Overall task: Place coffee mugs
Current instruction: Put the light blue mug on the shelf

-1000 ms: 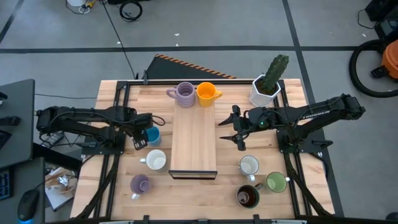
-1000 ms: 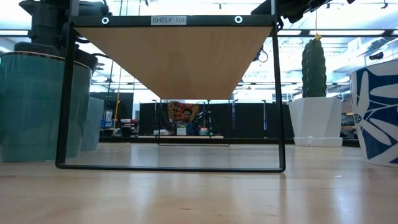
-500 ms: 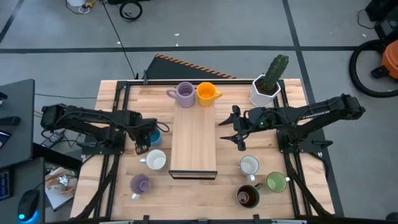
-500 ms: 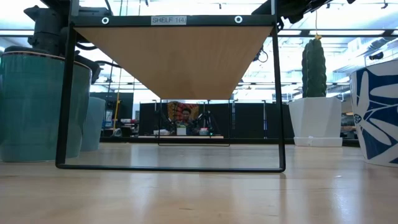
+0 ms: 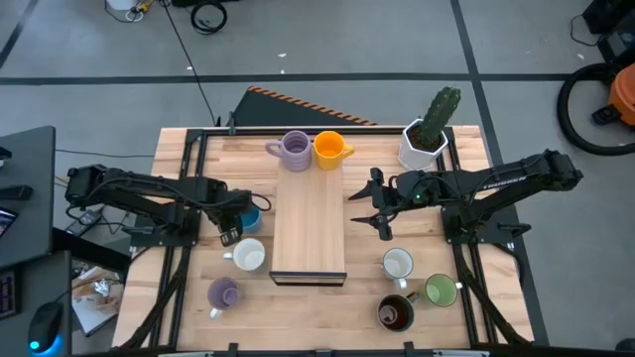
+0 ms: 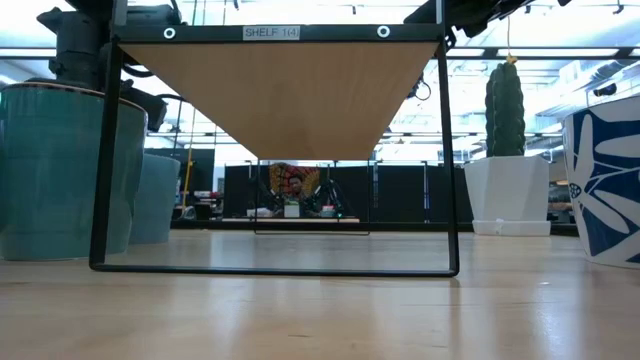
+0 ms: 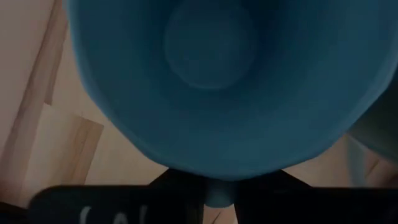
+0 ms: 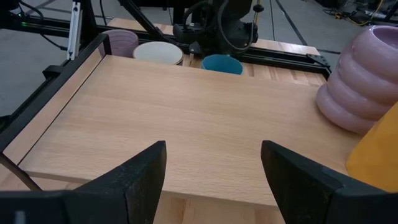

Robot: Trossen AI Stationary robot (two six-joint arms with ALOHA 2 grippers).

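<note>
The blue mug [image 5: 250,211] stands left of the wooden shelf [image 5: 310,223] and fills the left wrist view [image 7: 211,81], which looks into its hollow. My left gripper [image 5: 234,220] is at the mug's left side, shut on it. My right gripper [image 5: 380,209] hovers open at the shelf's right edge, touching nothing; its fingers frame the shelf top [image 8: 186,118]. The ribbed lilac mug [image 5: 295,149] and the orange mug [image 5: 330,149] stand on the shelf's far end. A white mug [image 5: 246,256] and a lilac mug [image 5: 223,293] stand on the table near left. My left gripper holds the blue mug at the side facing the table's left [image 7: 217,194], coming at it from above. A small blue part shows between the dark fingers. The mug's own body hides the rest of the contact. Whether the mug is off the table, I cannot tell.
A white mug [image 5: 397,263], a green mug [image 5: 440,290] and a dark brown mug [image 5: 395,312] stand near right. The white pot with the cactus [image 5: 425,139] is at the far right. The shelf's black frame [image 6: 105,150] stands on legs, and its top is bare but for the ribbed lilac mug and the orange mug at the far end.
My left gripper has moved a little toward the table's right, toward the shelf, and the blue mug has shifted the same way with it. My right arm has kept still.
</note>
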